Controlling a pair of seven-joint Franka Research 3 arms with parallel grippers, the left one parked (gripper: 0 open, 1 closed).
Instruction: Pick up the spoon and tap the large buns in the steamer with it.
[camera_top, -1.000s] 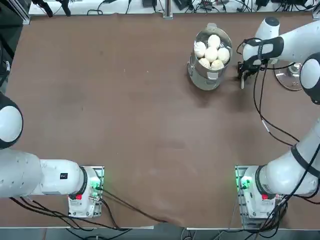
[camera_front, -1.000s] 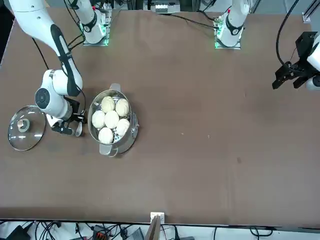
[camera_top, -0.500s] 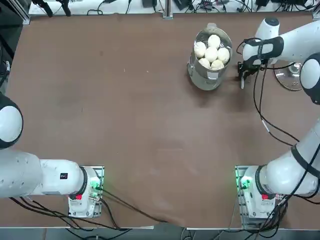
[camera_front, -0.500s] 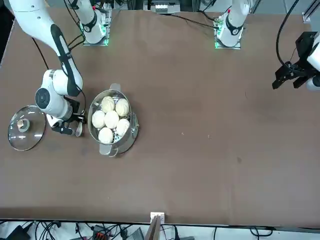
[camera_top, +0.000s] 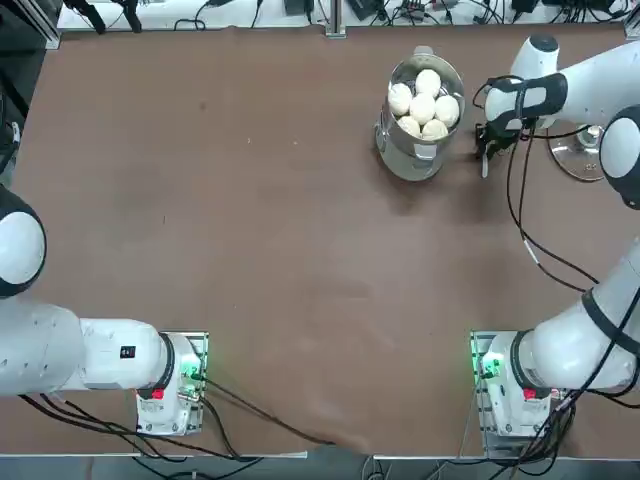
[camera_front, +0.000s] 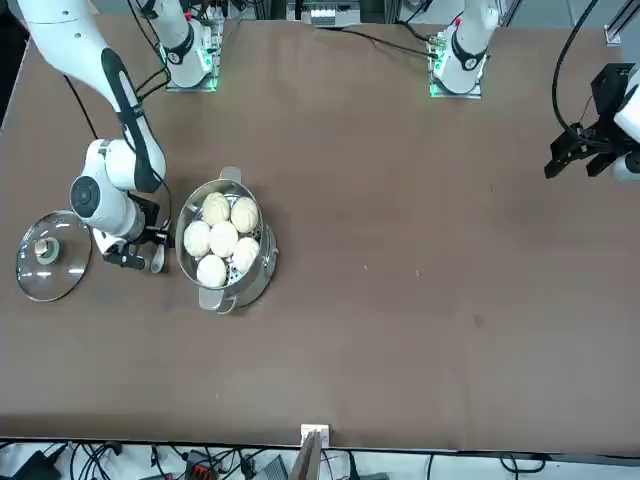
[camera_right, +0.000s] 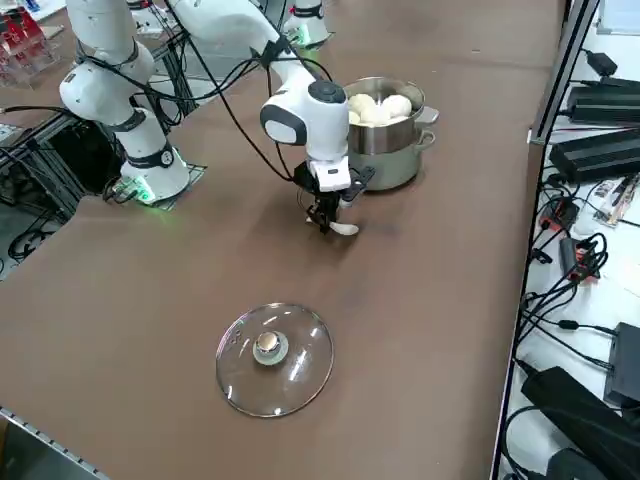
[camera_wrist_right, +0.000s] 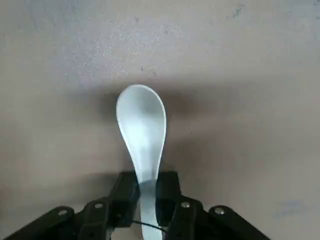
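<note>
The white spoon (camera_wrist_right: 141, 125) lies low over the brown table just beside the steamer, and my right gripper (camera_wrist_right: 147, 187) is shut on its handle, with the bowl sticking out past the dark fingers (camera_wrist_right: 125, 189). From the side, the gripper (camera_right: 325, 222) points straight down at the spoon (camera_right: 345, 229). The shiny steel steamer (camera_top: 392, 140) stands upright with no lid on it, and several large white buns (camera_top: 423, 107) are clustered inside. In the front view the gripper (camera_front: 135, 258) and spoon (camera_front: 157, 262) sit between the steamer (camera_front: 255, 285) and the lid.
A clear glass lid (camera_right: 275, 358) with a knob lies flat on the table on the gripper's side away from the steamer; the lid (camera_front: 48, 255) is well in from the table's edge. Cables hang from the right arm (camera_top: 520, 200).
</note>
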